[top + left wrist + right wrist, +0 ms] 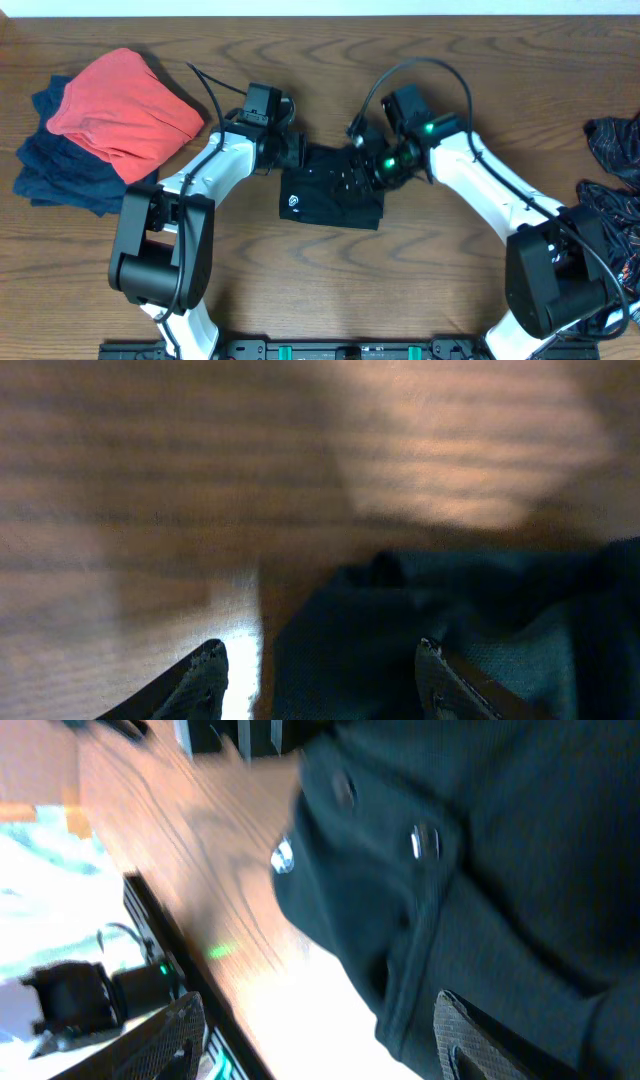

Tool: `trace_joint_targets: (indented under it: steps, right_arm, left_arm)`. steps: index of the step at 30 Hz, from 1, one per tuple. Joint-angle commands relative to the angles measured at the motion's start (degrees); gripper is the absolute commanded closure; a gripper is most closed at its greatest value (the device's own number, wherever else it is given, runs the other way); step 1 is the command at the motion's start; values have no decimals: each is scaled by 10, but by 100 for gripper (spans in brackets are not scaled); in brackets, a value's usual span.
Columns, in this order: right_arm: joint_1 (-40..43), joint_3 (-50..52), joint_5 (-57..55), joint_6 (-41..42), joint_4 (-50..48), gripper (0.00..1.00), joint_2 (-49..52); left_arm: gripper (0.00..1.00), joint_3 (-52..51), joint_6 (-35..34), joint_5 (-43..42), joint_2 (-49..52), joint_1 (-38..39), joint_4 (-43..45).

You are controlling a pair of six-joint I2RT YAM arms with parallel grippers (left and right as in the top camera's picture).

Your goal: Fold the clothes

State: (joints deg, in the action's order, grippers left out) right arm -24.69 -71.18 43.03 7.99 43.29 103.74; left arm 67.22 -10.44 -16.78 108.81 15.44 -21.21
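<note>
Wood table (400,290) is left bare around the folded black shirt (330,195) at centre, its upper edge flanked by left jaws and right jaws, both part open, while dark garments (612,145) are cut off at right.

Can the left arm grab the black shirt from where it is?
Probably yes. The left gripper is open right at the edge of the black shirt, and nothing seems to sit between them.
</note>
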Motion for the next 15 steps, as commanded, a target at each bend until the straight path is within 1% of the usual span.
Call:
trace_joint_targets:
  steps: [1, 3, 6, 7, 9, 10, 11, 13, 15]
  right_arm:
    - [-12, 49, -4, -8, -12, 29, 19]
    - [-11, 73, -34, -8, -16, 30, 32]
    - [-1, 91, -125, 4, -9, 30, 55]
    - [8, 92, -173, 17, -9, 30, 65]
    - [23, 92, -231, 27, -25, 30, 73]
    - [31, 92, -257, 27, -40, 31, 76]
    - [42, 92, -281, 27, -64, 31, 76]
    - [64, 88, -316, 27, -119, 33, 76]
    - [86, 75, -323, 26, -174, 34, 76]
  left_arm:
    - [38, 2, 10, -4, 8, 1, -30]
    - [38, 2, 10, -3, 8, 1, -63]
    - [39, 2, 10, -2, 8, 1, -127]
    - [45, 0, 10, -1, 8, 1, -152]
    - [56, -3, 6, -1, 8, 1, -180]
    - [59, -5, 0, -2, 8, 1, -195]
    - [60, -8, -13, -2, 8, 1, -210]
    - [60, -17, -37, -2, 8, 3, -228]
    - [60, -32, -56, -2, 8, 10, -231]
